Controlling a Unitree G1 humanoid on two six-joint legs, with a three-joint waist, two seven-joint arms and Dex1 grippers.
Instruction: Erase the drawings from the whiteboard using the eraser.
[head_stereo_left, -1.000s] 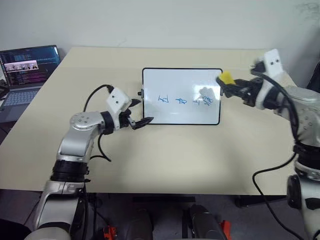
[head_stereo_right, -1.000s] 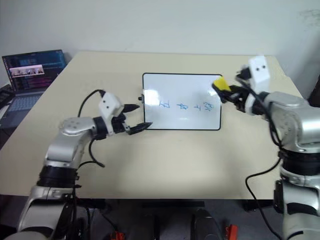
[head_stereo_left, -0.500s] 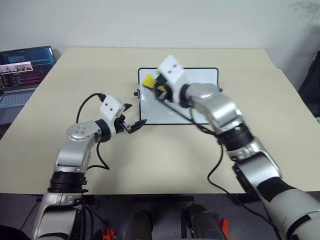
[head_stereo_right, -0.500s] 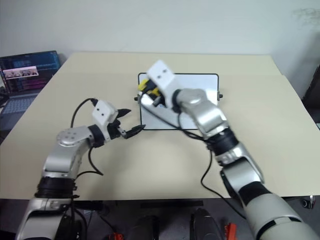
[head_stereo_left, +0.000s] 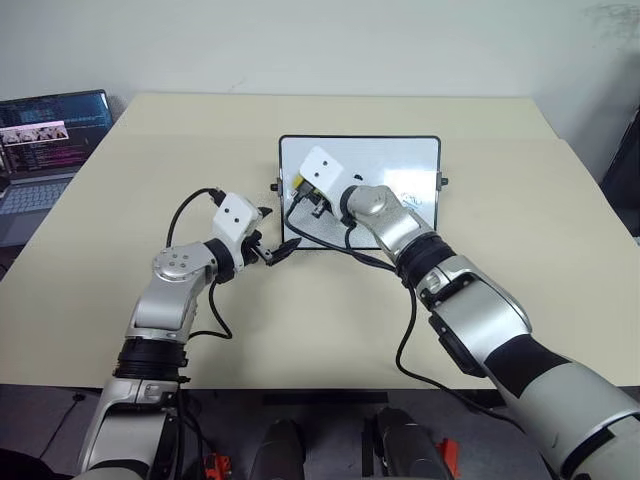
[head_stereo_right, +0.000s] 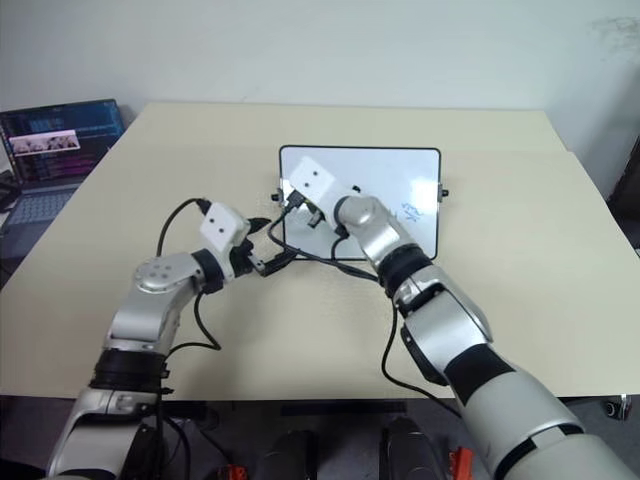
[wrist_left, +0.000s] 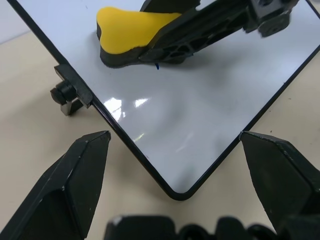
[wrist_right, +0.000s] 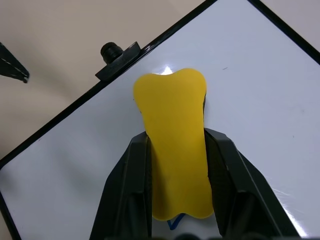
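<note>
The whiteboard (head_stereo_left: 400, 160) lies flat in the middle of the table, glossy white in a thin black frame. My right gripper (head_stereo_left: 303, 190) is shut on the yellow eraser (wrist_right: 175, 150) over the board's left part. The eraser's (wrist_left: 125, 30) dark underside rests on the white surface. A blue trace of the drawings (wrist_right: 175, 222) peeks out beneath the eraser, and more blue marks (head_stereo_left: 411, 200) show near the board's right side; my right arm hides the middle of the board. My left gripper (head_stereo_left: 278, 230) stands open, its fingers either side of the board's near left corner (wrist_left: 175, 192).
A small black knob (wrist_left: 65, 92) sticks out of the board's left edge, another (head_stereo_left: 443, 181) out of its right. An open laptop (head_stereo_left: 45, 140) with a lit screen sits at the table's far left. Bare tabletop (head_stereo_left: 520, 200) surrounds the board.
My right gripper has swept the eraser from the board's right edge across to its left part and down onto the surface. The left gripper has stayed at the near left corner.
</note>
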